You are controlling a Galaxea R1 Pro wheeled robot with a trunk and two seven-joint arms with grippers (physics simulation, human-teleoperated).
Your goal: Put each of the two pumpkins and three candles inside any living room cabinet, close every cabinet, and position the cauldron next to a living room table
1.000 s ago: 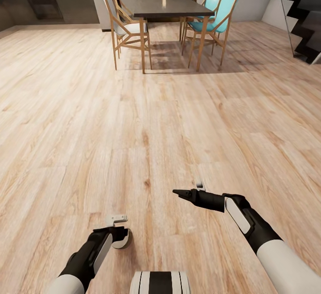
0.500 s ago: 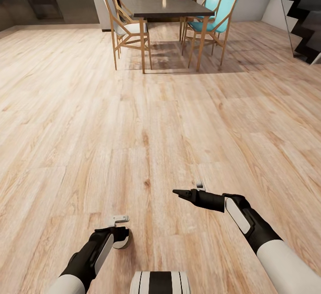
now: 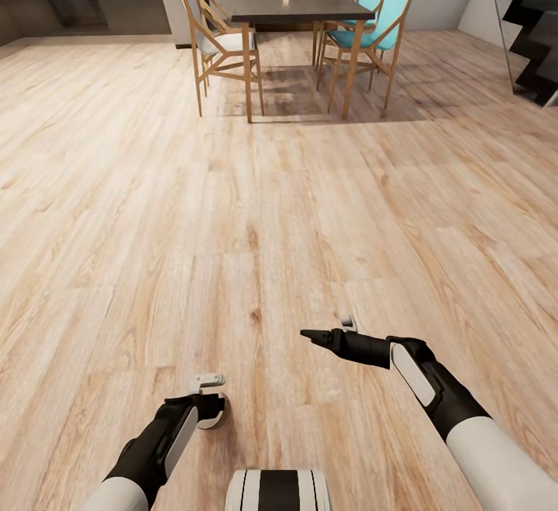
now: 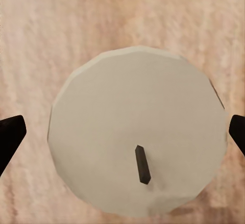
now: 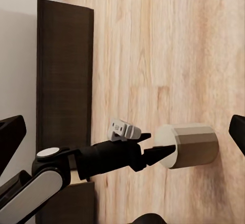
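We are out on the bare wooden floor (image 3: 256, 185), with both arms held low in front of us. The left gripper (image 5: 155, 150) points down at a candle (image 5: 196, 145), a short pale cylinder with greyish sides. Its flat top and small dark wick face straight up toward the fingers. In the left wrist view the two dark fingertips (image 4: 10, 137) sit wide apart. The candle's round face lies between them with a strip of floor showing on either side, so we read this gripper as spread open rather than clamped. From the right wrist view the finger ends sit right at the rim of the candle's top, and we cannot tell whether they touch it.

The right gripper (image 3: 310, 334) is higher than the left one and well off to its side, aimed across toward it. It carries nothing, and its fingertips (image 5: 11, 132) stand far apart at the two edges of its own wrist view, so its jaws are parted.

Beyond the left arm (image 5: 61, 175), on the far side from the right gripper, a long dark-brown cabinet (image 5: 64, 76) runs along a white wall (we take it for the cabinet by its colour and plain surface). Far ahead of both grippers stands a dark dining table (image 3: 298, 3) with wooden legs. There are white chairs (image 3: 209, 30) on one side of it and teal chairs (image 3: 380, 11) on the other.
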